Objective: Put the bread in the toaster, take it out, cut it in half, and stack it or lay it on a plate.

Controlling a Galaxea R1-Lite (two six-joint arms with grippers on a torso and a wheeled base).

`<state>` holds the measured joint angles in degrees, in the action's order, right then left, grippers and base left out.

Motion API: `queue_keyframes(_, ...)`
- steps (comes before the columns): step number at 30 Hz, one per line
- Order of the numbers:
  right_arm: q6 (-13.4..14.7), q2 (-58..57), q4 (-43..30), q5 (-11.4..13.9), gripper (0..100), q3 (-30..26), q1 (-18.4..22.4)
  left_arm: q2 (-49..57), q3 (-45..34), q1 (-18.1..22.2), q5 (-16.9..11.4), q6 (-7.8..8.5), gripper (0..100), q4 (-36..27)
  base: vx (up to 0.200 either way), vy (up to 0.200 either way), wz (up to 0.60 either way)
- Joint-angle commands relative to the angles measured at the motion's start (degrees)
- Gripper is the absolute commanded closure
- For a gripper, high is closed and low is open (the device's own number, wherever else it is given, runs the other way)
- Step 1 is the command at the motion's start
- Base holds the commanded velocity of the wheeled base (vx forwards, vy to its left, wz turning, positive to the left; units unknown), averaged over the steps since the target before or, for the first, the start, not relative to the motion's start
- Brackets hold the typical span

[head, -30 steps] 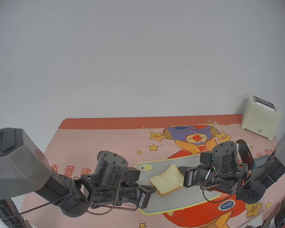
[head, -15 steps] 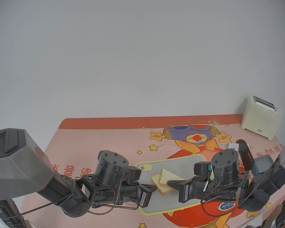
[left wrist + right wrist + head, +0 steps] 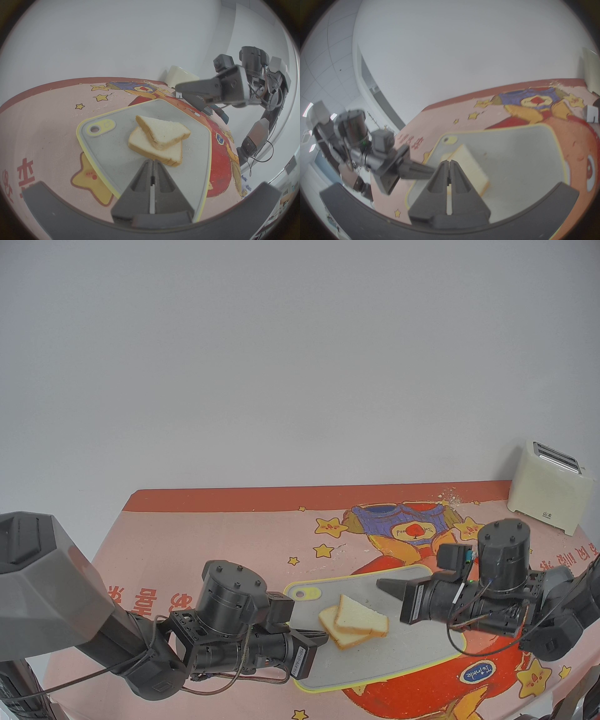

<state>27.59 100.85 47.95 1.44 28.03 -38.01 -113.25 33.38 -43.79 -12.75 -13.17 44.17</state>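
White bread halves (image 3: 353, 621) now lie stacked on the board (image 3: 400, 655): my right hand (image 3: 382, 584) set one on the other and has pulled back, shut and empty. My left hand (image 3: 323, 635), shut too, holds nothing at the lower half's edge; stacking looks done.

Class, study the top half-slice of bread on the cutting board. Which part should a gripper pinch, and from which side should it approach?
Probably the corner of the top half-slice that overhangs the lower half-slice, approached level from the robot's right. It lies flat, so only an edge fits between the jaws, and that corner juts clear above the cutting board.
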Motion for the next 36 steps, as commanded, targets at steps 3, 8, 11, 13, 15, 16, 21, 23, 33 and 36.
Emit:
queue_keyframes(3, -0.1, 1.0, -0.2, -1.0, 100, 1.0, 0.7, 0.4, -0.9, 0.0, 0.0, -0.02, 100, -0.4, 0.0, 0.0, 0.0)
queue_keyframes(8, -0.1, 6.9, 0.0, -8.5, 100, 2.6, -1.4, 0.4, -1.5, -0.2, 0.0, 0.07, 100, -0.4, 0.0, 0.0, 0.0)
queue_keyframes(11, 0.3, 7.6, -0.1, -8.6, 100, 2.3, -2.9, 0.4, -1.5, -0.3, 0.0, 0.07, 100, -0.4, 0.0, 0.0, 0.0)
queue_keyframes(13, 0.4, 8.0, -0.1, -8.6, 100, 2.1, -3.5, 0.4, -1.5, -0.3, -0.1, 0.07, 100, -0.4, 0.0, 0.0, 0.0)
queue_keyframes(15, 0.5, 8.7, -0.1, -8.6, 100, 2.0, -3.5, 0.4, -1.5, -0.4, -0.1, -0.11, 100, -0.4, 0.0, 0.0, 0.0)
queue_keyframes(16, 0.5, 9.3, 0.0, -8.3, 100, 2.0, -3.5, 0.2, -1.5, -0.4, -0.2, -0.11, 100, -0.4, 0.0, 0.0, 0.0)
queue_keyframes(21, 0.5, 9.0, -0.2, -7.9, 100, 1.3, -4.6, 0.0, -1.2, -2.1, -0.3, -0.19, 100, -0.4, 0.0, 0.0, 0.0)
queue_keyframes(23, 0.5, 9.1, -0.1, -7.9, 100, 0.9, -5.1, -0.2, -1.0, -2.3, -0.3, -0.19, 100, -0.4, 0.0, 0.0, 0.0)
queue_keyframes(33, 0.5, 8.6, 0.3, -5.0, 100, -0.3, -5.4, -0.2, -0.2, -2.9, -0.3, -0.19, 100, -0.4, 0.0, 0.0, 0.0)
queue_keyframes(36, 0.6, 8.3, 0.7, -4.9, 100, -0.3, -5.8, -0.2, -0.5, -2.8, -0.3, -0.19, 100, -0.4, 0.0, 0.0, 0.0)
